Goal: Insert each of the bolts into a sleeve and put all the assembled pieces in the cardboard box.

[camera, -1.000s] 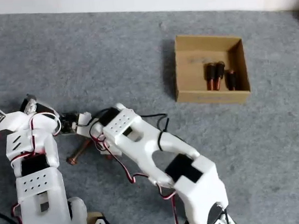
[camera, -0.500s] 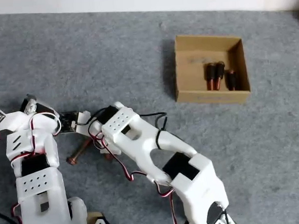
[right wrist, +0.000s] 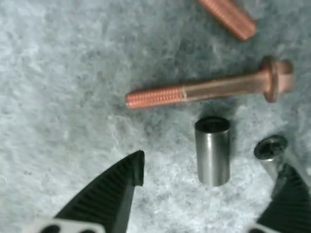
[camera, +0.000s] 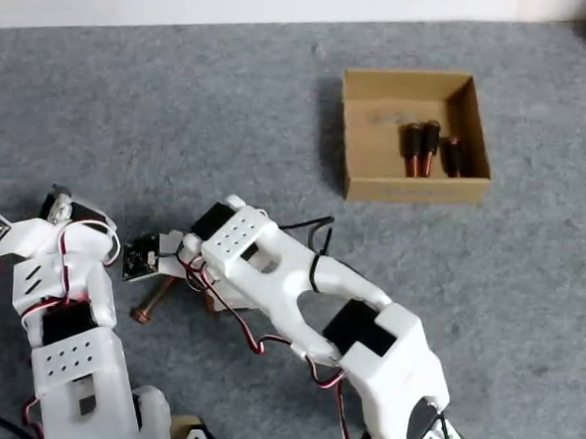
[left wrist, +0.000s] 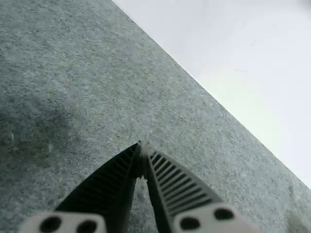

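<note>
In the right wrist view my right gripper point(right wrist: 211, 170) is open low over the grey carpet. An upright-lying steel sleeve point(right wrist: 212, 150) rests between its fingers, untouched. A second sleeve point(right wrist: 270, 151) lies against the far finger. A copper bolt point(right wrist: 209, 90) lies just beyond the sleeves, and another bolt's tip point(right wrist: 226, 17) shows farther off. From above, the right gripper point(camera: 161, 262) hovers by a bolt point(camera: 149, 303). The cardboard box point(camera: 371, 190) at the back right holds assembled pieces point(camera: 423, 147). My left gripper point(left wrist: 142, 150) is shut on nothing above bare carpet.
The left arm point(camera: 63, 283) stands close beside the right gripper at the table's left front. Grey carpet point(camera: 216, 105) stretches between the arms and the box. A white wall point(left wrist: 233, 43) borders the far edge.
My right gripper has shifted toward the near side and lowered over the sleeves and bolt. The left arm has stayed put.
</note>
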`<state>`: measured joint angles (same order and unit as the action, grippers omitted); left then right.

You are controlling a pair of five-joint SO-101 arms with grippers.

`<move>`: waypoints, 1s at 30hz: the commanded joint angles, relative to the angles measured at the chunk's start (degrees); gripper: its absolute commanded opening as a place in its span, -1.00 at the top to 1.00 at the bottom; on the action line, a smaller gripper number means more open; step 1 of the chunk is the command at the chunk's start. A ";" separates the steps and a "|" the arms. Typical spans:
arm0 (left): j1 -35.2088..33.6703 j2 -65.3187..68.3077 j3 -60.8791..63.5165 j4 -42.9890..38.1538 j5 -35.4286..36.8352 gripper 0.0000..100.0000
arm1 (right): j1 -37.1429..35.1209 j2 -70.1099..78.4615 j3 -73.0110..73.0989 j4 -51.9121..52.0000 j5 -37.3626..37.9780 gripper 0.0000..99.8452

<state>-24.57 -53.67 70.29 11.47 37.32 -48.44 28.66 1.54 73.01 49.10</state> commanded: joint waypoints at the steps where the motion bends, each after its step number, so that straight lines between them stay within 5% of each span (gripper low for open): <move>1: -0.40 -1.45 -2.95 0.26 0.35 0.99 | 1.19 1.89 0.92 -0.84 0.97 0.59; 4: -0.40 -1.45 -2.95 0.26 0.35 0.99 | 0.84 1.80 1.01 -2.68 0.97 0.78; 19: -0.40 -1.45 -2.95 0.26 0.35 0.99 | -0.13 1.89 0.66 -2.95 0.26 0.79; 30: -0.48 -1.45 -3.12 0.26 0.35 0.99 | -0.31 1.54 -6.02 -4.62 -29.36 0.79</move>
<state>-24.57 -53.76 70.29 11.47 37.41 -47.74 30.59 -2.95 69.23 25.71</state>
